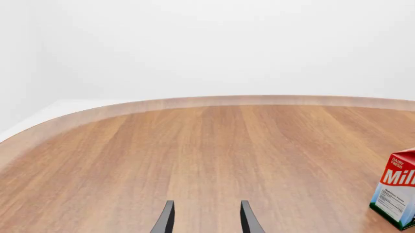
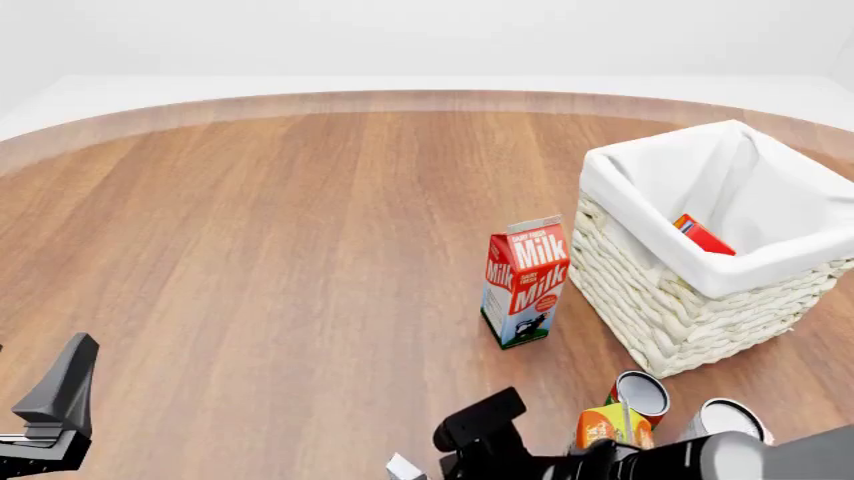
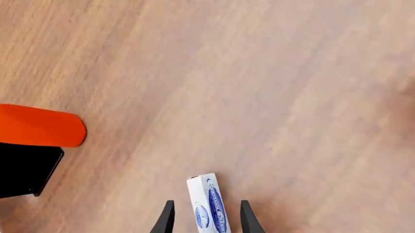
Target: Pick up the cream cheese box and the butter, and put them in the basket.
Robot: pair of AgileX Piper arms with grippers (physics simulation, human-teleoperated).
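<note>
The cream cheese box (image 3: 209, 204), white with blue marks, lies on the wood between the fingers of my right gripper (image 3: 207, 218). The jaws are open, with a gap on each side of the box. In the front view only a white corner of the box (image 2: 404, 467) shows at the bottom edge, beside the right arm (image 2: 487, 432). The butter (image 2: 701, 235) lies inside the basket (image 2: 667, 290) at the right. My left gripper (image 1: 206, 218) is open and empty over bare table, far from both.
A red milk carton (image 2: 525, 282) stands left of the basket and also shows in the left wrist view (image 1: 397, 194). Two cans (image 2: 642, 392) (image 2: 727, 415) and an orange juice carton (image 2: 611, 428) stand near the right arm. An orange-and-black part (image 3: 36, 131) shows in the right wrist view.
</note>
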